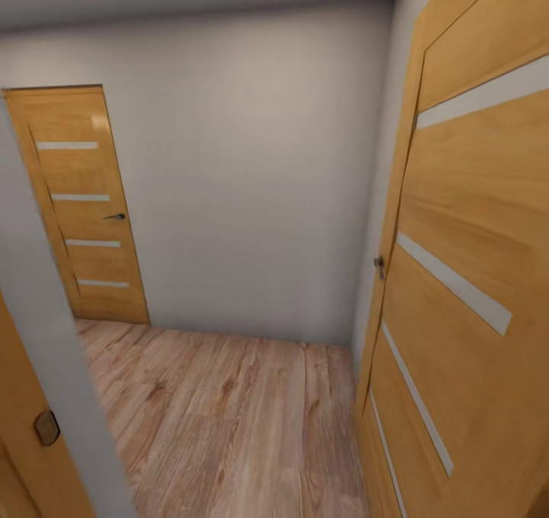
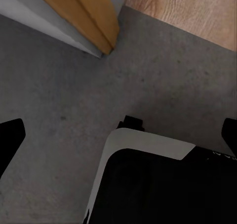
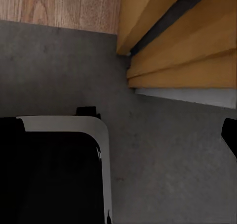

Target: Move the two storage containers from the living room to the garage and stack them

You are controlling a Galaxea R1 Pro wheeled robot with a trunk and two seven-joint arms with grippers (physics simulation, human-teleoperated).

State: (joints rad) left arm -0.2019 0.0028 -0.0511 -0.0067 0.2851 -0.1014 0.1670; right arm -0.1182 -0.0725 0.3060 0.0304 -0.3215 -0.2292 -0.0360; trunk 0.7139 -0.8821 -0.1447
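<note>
Looking from the head camera, a wooden door (image 1: 84, 205) with four pale stripes and a small dark handle stands at the left of the frame, set in a plain grey-white wall (image 1: 252, 167). A light wood plank floor (image 1: 229, 419) fills the lower middle. At the right of the frame a second wooden door (image 1: 473, 274) with pale stripes stands open, very near the camera.

In the left wrist view, the left end effector (image 2: 118, 135) points down at the dark grey concrete floor (image 2: 59, 110). Its dark fingertips (image 2: 10, 135) sit far apart at the two sides, so it is released and holds nothing. A black and white part of the robot (image 2: 148, 184) is below it.

In the right wrist view, both tips of the right end effector (image 3: 230, 132) show far apart at the left and right edges, so it is open. The concrete meets the plank floor near the door's bottom edge (image 3: 182, 61).

The two storage containers are not in these pictures.
</note>
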